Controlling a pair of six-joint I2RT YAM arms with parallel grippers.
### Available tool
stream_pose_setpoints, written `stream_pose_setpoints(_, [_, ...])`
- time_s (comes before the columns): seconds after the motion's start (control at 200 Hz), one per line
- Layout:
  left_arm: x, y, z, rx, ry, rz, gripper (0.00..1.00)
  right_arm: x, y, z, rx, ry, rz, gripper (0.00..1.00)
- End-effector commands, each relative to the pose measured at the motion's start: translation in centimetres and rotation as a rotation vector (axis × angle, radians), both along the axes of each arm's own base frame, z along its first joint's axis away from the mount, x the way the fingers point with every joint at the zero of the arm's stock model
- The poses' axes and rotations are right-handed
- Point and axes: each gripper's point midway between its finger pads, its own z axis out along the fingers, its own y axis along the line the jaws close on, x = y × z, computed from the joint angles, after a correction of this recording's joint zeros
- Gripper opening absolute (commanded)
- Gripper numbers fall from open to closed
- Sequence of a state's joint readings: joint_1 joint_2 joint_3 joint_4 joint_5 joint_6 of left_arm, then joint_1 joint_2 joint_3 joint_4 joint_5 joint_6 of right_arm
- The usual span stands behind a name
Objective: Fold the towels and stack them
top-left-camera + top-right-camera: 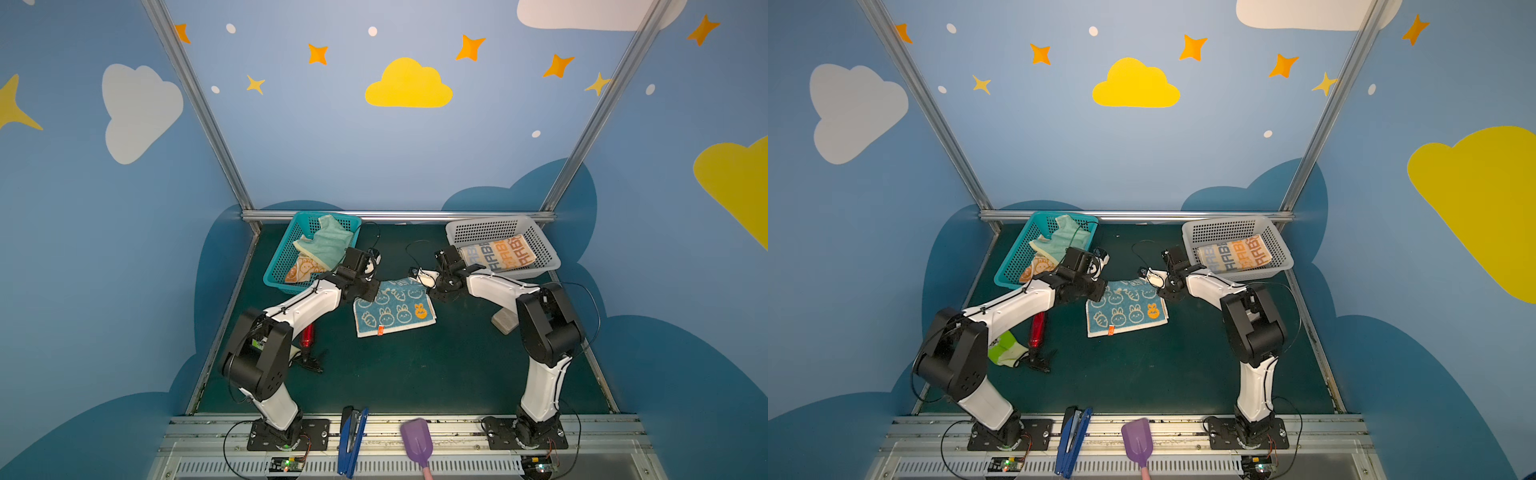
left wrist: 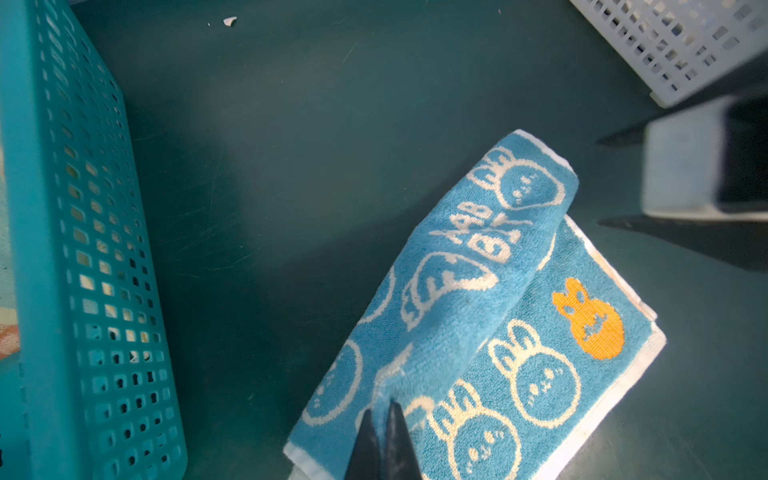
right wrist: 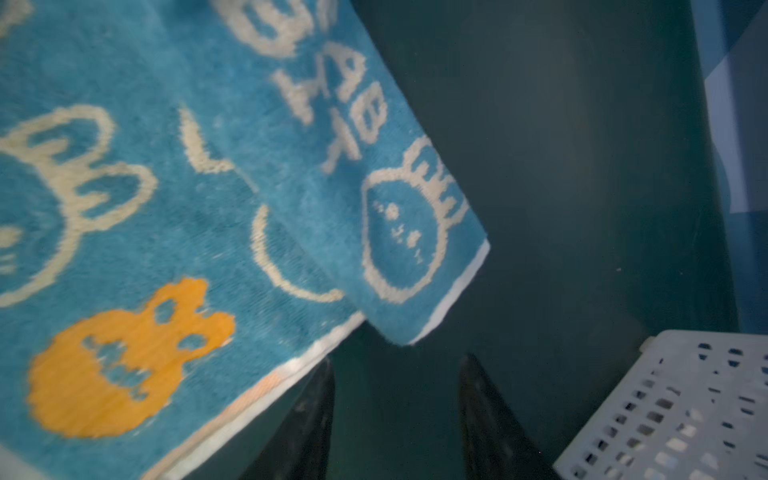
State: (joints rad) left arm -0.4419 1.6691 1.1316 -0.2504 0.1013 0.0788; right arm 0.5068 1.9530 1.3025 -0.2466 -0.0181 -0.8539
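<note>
While the left pincer (image 2: pixel 380 409) has its fingertips pressed together on a fold of the blue towel (image 1: pixel 395 309), the right pincer (image 3: pixel 399 361) stands with its fingers apart just off the cloth's corner, gripping nothing. That towel lies mid-desk (image 1: pixel 415 374) between the two arms. In both top views its long axis runs left to right across the desk, slightly tilted so that the right end sits a little farther from the arm bases. The rabbits' ears point toward the back wall, and a small orange tag marks the near edge. Its far edge is rolled over onto the rest of the cloth, as the left wrist view shows.

A mint-green towel (image 1: pixel 328 243) lies crumpled in the teal basket (image 1: pixel 274 266) at the back left, over an orange rabbit towel (image 1: pixel 301 270). The lettered towel (image 1: pixel 498 253) lies folded in the white basket (image 1: pixel 544 253) at the back right, long axis also roughly left to right.
</note>
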Motion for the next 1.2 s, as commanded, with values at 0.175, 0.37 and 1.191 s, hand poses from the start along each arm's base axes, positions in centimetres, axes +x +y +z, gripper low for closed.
stream_pose_setpoints(0.175, [0.1,-0.3,-0.5,0.014,0.016,-0.021,0.04,1.4,1.9,-0.2,0.039,-0.024,0.091,0.45])
stream_pose_setpoints(0.37, [0.4,-0.3,-0.4,0.018,0.013,-0.02,0.04,1.4,2.3,-0.9,0.044,0.015,0.11,0.43])
stream_pose_setpoints(1.191, [-0.2,0.5,2.3,0.045,-0.029,-0.022,0.04,0.1,1.7,3.9,0.07,0.003,0.137,0.0])
